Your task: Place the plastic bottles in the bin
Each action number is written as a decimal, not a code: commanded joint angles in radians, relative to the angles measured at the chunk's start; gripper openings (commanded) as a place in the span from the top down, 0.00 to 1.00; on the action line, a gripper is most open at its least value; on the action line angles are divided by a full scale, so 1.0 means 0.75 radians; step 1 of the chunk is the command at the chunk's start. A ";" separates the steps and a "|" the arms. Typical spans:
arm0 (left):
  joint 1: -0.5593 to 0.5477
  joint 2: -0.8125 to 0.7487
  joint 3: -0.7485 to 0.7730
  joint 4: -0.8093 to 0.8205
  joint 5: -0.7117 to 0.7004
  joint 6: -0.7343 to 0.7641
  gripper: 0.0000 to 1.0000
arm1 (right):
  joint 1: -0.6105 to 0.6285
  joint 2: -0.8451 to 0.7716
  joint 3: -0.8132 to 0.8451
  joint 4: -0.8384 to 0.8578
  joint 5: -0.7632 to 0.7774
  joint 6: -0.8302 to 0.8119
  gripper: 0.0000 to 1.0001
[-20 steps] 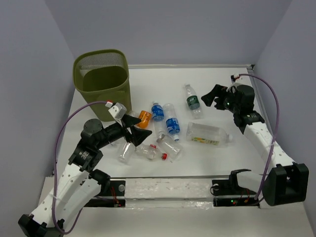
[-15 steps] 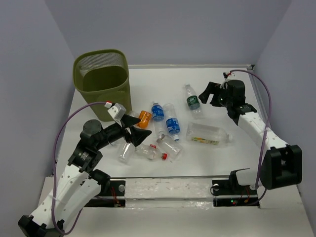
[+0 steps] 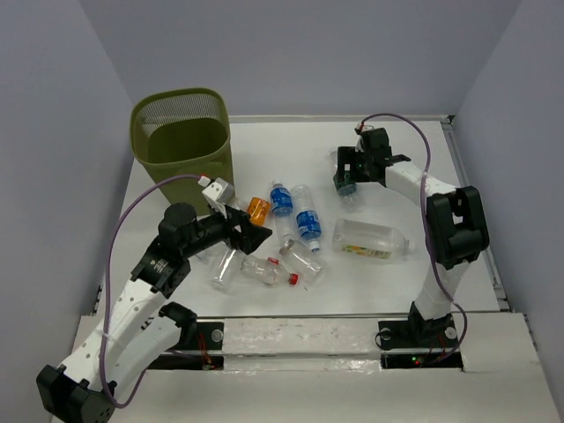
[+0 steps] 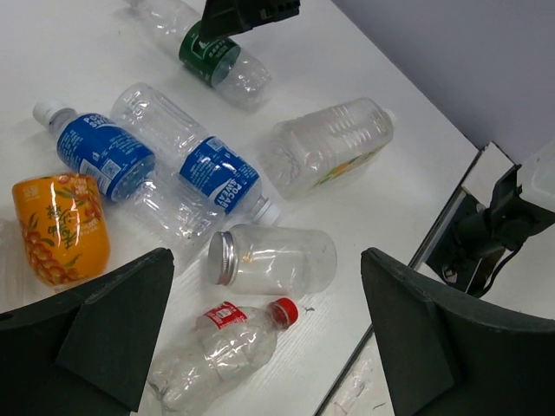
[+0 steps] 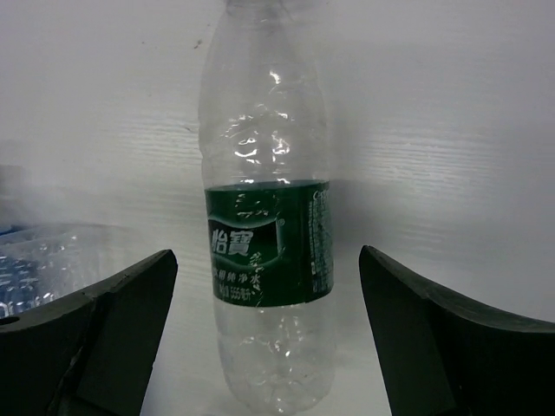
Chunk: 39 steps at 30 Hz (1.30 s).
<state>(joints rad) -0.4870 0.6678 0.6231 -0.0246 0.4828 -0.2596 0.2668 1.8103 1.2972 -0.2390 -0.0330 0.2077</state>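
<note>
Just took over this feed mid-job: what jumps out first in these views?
A scatter of clear plastic bottles lies in the middle of the white table, with the tall olive-green mesh bin standing at its far left corner. The right gripper hangs open astride the green-labelled clear bottle, while the left gripper hovers open over the pile.
</note>
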 commanded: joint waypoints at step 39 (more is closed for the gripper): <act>0.087 -0.299 0.100 -0.196 -0.837 -0.089 0.04 | 0.569 0.034 1.007 0.259 -0.166 -0.075 0.70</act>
<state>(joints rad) -0.4461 0.5274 0.6445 -0.1623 0.0689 -0.2794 0.6613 1.7538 1.9049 -0.2134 -0.0448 0.1226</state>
